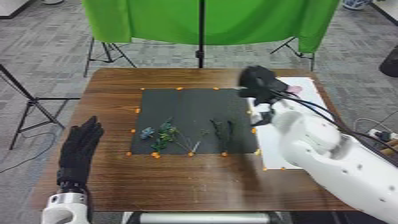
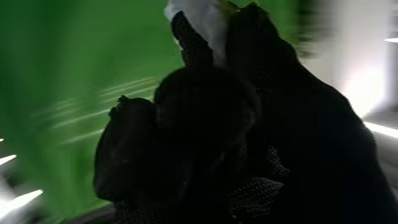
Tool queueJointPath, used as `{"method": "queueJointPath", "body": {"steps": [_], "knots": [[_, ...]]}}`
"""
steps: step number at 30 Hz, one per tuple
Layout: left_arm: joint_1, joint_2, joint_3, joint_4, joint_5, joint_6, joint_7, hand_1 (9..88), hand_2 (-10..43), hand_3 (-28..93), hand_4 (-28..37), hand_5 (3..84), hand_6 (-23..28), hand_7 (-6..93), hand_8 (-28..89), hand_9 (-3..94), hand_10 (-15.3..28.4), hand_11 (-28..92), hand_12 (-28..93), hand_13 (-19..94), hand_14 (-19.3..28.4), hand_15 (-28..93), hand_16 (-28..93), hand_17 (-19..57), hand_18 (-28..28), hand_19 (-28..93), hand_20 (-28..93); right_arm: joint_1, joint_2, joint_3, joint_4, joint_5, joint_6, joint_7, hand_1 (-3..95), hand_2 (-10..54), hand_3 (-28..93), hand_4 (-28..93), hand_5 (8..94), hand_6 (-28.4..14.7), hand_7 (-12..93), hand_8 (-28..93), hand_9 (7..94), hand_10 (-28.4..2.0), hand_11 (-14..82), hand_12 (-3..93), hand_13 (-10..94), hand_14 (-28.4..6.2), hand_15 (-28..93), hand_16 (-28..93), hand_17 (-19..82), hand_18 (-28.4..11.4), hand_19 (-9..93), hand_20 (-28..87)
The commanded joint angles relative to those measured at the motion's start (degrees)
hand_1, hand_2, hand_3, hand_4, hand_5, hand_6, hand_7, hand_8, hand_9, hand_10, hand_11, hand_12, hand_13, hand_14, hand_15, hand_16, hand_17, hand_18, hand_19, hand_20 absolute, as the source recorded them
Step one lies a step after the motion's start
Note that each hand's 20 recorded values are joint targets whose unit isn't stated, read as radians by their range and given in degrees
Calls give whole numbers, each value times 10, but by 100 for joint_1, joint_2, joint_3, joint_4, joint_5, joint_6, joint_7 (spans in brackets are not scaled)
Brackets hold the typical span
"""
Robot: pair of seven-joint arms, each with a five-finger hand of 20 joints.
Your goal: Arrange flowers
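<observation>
1 blue bloom [image 1: 147,133], green sprigs [image 1: 161,143] and dark stems [image 1: 229,131] are laid on the mat [image 1: 182,105]; the pink bloom [image 1: 294,90], on the white sheet [image 1: 281,159], is judged left to be placed. A pale piece [image 2: 206,25] is pinched between the right hand's [image 1: 256,82] fingertips, jutting past them. The left hand's [image 1: 78,150] fingers are held straight, together.

Beyond the brown worktop [image 1: 178,192], a green cloth [image 1: 147,22] is hanging, with a black pole [image 1: 201,45] standing upright in front of it and thin black legs [image 1: 108,52] spreading below. A black tripod [image 1: 32,100] is standing left of the worktop on the grey carpet [image 1: 164,56], near a thin dark cable [image 1: 37,158] that is curving across the floor. A dark mat [image 1: 178,107] is lying on the worktop, orange markers [image 1: 155,155] dotting its edges, and a white sheet [image 1: 276,159] is lying to its right
</observation>
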Motion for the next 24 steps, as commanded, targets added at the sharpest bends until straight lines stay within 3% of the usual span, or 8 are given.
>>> {"method": "queueJointPath", "body": {"steps": [1,7,8,24], "knots": [[-8,-13,118,10,-96,171,22,176,121,549,-283,405,31,73,-54,353,111,82,150,263,138,96,52,29,114,20,183,1455,-2295,-1288,1342,98,-417,-373,647,-95,596,-152,768,-15,212,161,893,-97,84,427,936,-16,531,359,682,-73,932,471],[-134,28,160,46,-66,193,-1,163,117,572,-283,399,30,62,-47,350,109,68,152,261,136,86,52,30,113,19,185,1706,-3017,-1755,2324,63,-725,-530,637,-95,617,-167,763,-13,216,160,887,-93,79,427,937,-16,532,358,681,-76,932,484],[26,37,140,-37,-80,200,93,164,115,572,-283,397,30,60,-47,350,109,66,153,261,136,86,53,30,113,19,185,1719,-2999,-1903,2252,45,-696,-426,636,-95,618,-167,762,-12,216,160,885,-92,78,426,936,-17,532,359,679,-77,932,485],[-77,101,206,12,-71,135,20,174,90,584,-283,403,34,61,-42,352,110,55,170,264,135,75,65,30,113,16,187,1881,-3430,-2375,3411,-604,-336,-433,641,-95,577,-165,749,-8,229,143,872,-92,74,412,916,-16,538,364,668,-80,932,496]]}}
